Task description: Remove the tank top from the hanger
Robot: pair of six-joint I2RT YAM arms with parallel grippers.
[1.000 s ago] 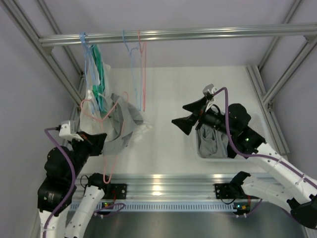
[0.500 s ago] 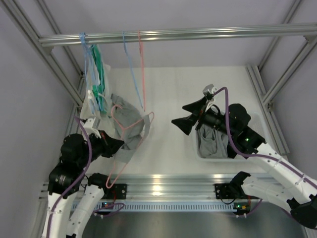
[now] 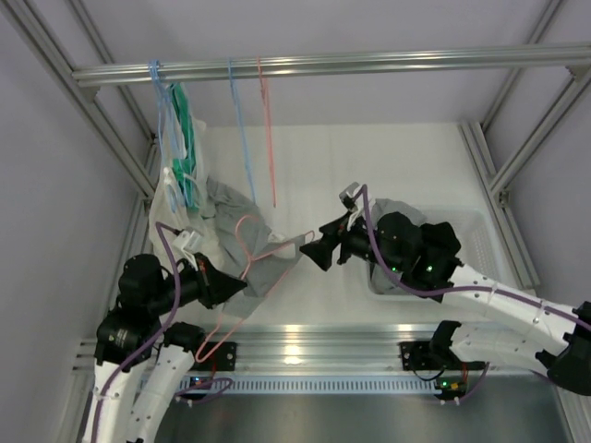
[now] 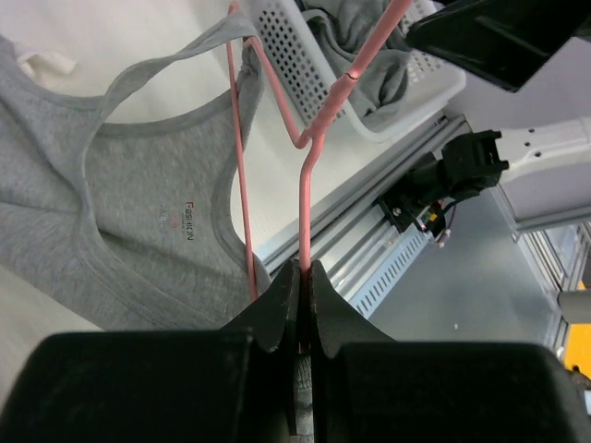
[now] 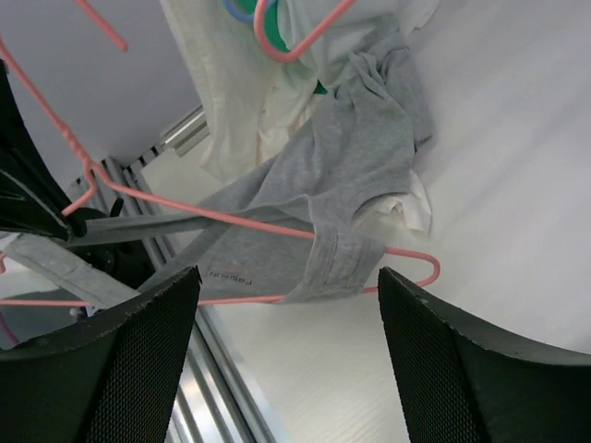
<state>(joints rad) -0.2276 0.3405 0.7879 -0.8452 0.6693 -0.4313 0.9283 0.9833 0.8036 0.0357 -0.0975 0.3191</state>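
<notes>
Top external view, starting at the near left: left gripper [image 3: 236,284] sits low, jaws pinched tight on the wire of the pink hanger [image 4: 303,210]. Left wrist view backs that up, with fingers [image 4: 282,297] clamped on the wire just below its bend. Tank top [image 3: 235,208], grey, hangs on that hanger between the two arms, bunched toward white clothes [image 3: 172,209] at the far left, one strap over the wire. Moving right, right gripper [image 3: 316,255] hovers just beside the hanger's right tip, jaws spread wide, nothing in them. Far right, basket [image 3: 473,220] holds grey cloth.
</notes>
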